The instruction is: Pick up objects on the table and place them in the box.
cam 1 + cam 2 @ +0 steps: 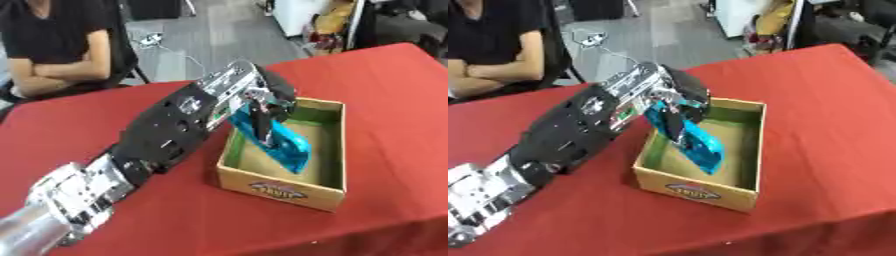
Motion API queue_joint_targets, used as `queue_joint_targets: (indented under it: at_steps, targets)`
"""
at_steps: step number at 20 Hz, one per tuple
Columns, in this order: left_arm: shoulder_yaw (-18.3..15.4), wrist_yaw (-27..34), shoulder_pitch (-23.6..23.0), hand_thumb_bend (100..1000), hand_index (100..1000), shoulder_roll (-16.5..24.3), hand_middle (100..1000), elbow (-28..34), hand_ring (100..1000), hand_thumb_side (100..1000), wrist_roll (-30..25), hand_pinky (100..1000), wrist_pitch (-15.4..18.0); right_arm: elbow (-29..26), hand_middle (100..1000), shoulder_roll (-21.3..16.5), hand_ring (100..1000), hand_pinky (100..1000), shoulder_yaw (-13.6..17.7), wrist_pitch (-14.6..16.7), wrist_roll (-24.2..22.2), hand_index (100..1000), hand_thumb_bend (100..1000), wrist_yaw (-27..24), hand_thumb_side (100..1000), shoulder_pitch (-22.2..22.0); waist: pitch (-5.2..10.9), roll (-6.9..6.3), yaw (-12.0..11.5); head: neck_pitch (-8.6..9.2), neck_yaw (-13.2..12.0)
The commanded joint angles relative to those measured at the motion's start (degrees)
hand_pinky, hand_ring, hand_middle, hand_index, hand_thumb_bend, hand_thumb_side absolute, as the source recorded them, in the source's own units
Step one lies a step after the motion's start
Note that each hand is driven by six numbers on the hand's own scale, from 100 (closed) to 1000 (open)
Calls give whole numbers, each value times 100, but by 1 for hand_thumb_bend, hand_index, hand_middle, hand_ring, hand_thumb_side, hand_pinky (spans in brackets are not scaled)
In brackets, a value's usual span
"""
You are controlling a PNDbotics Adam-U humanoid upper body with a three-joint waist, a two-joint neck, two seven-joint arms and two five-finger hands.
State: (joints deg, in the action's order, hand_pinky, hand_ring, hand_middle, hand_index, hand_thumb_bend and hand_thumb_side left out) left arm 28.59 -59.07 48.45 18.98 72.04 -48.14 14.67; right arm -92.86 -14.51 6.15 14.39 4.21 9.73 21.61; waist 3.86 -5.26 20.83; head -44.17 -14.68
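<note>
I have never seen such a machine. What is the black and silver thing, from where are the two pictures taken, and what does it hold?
It is the left arm of a humanoid robot, steered by a person. Both pictures come from a stereo camera in its head, looking down: one per eye, same moment. On the red table stands an open cardboard box. The left hand has its fingers curled round a bright blue object, held tilted over the box's inside. The right hand is not visible.
</note>
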Motion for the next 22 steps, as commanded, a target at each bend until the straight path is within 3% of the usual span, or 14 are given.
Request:
queue_joint_targets:
  at_steps: [1,2,4,22]
  targets:
    - [-70,-5,73,802,567,108,508,127,539,521,-233,743,250,-108,824,-11,802,604,-8,13,-8,994,401,2,970,120,43,34,-13,5,-54]
    - [-74,9,71,875,571,110,516,132,548,549,-236,751,261,-107,824,-11,802,604,-8,13,-8,994,401,2,969,119,43,33,-15,5,-54]
    - [-78,28,67,903,572,115,516,139,550,562,-238,754,272,-108,824,-12,802,604,-9,13,-8,994,401,2,969,117,44,33,-19,5,-55]
    - [-101,81,37,938,578,151,511,185,548,588,-264,760,226,-112,823,-14,801,603,-13,12,1,993,401,3,968,110,49,32,-44,5,-58]
